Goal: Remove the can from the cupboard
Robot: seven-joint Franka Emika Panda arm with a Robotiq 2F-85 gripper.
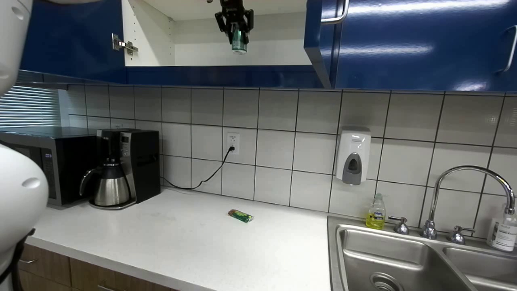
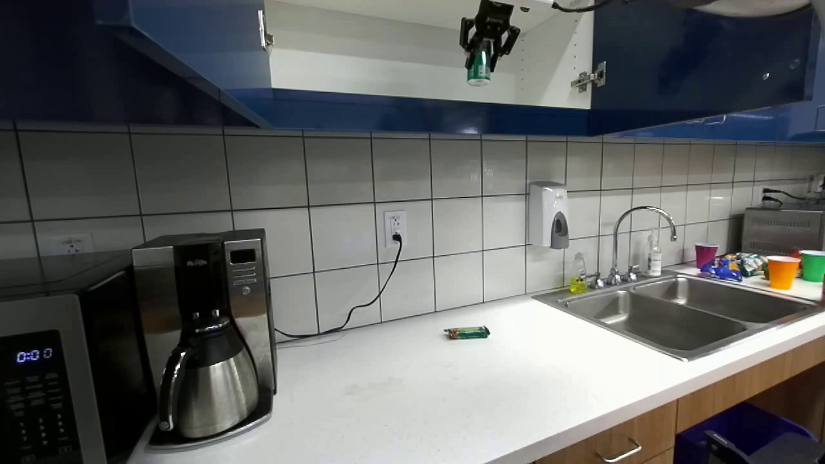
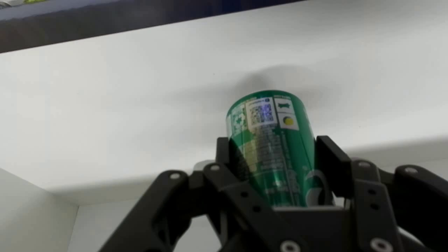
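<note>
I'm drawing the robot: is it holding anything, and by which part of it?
Yes, the green can: the jaws grip opposite sides of its body, with its lower end sticking out below them.

Rounded white arm (image 1: 16, 198), black screw-studded hand (image 3: 273, 152)

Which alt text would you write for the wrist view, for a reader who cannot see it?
The robot's black hand grips a green can, printed with a QR code, from both sides. Around it is the plain white interior of the cupboard, with a dark edge slanting across the upper left of the picture.
</note>
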